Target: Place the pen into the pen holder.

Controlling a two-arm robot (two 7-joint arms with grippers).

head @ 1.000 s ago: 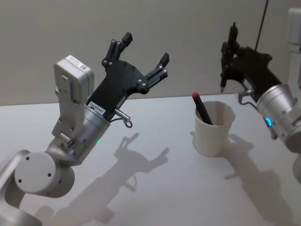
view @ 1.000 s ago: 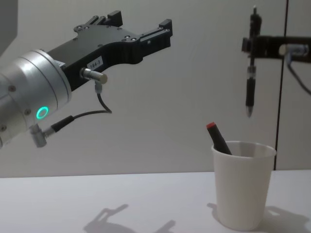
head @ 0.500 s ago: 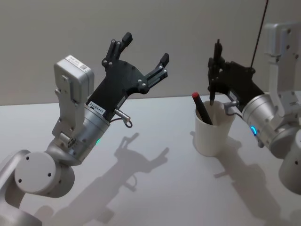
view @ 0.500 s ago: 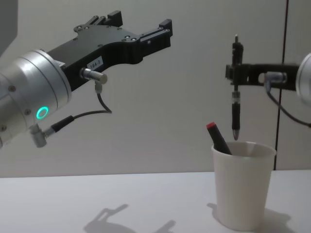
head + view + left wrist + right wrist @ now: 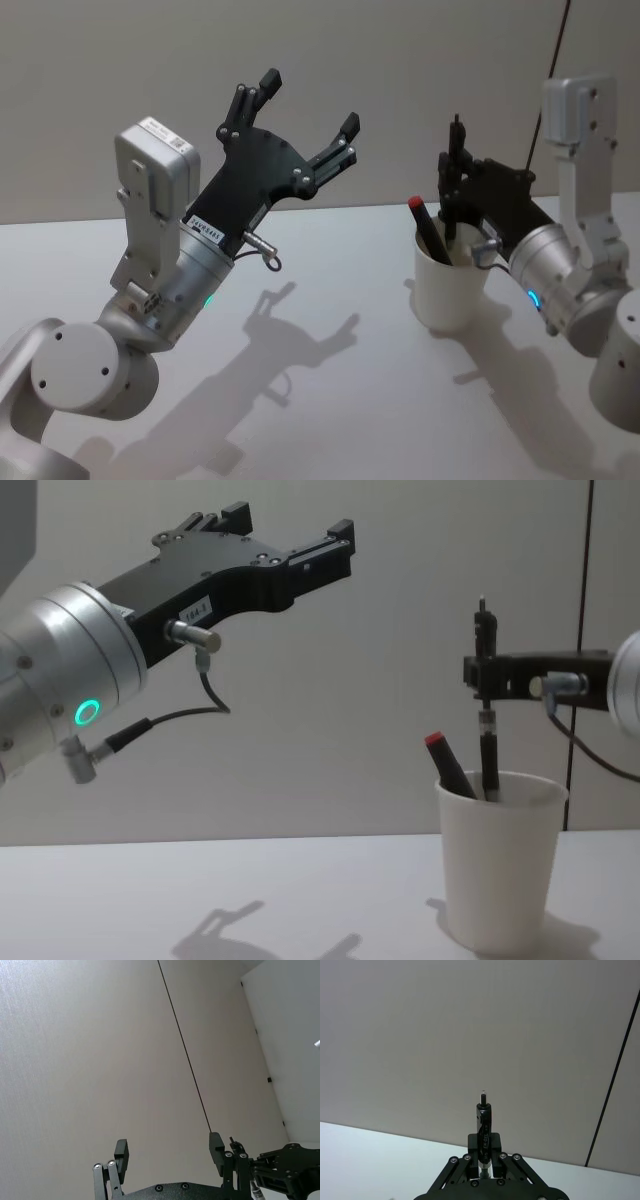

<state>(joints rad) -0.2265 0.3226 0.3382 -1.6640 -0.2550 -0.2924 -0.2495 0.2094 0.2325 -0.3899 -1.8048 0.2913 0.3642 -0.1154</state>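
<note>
One black pen, clamped by the right gripper, is now lowered tip-first into the paper cup; release is pending, left gripper wide open.

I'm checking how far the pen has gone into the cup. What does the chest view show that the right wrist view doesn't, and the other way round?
Chest view alone: the white pen holder on the table, the black pen's lower end already below its rim, a red-capped marker leaning inside, and the open left end effector raised high to the left.

Right wrist view alone: the pen's top end seen from behind, with lettering on its barrel.

Both: the right end effector shut on the upright pen.
</note>
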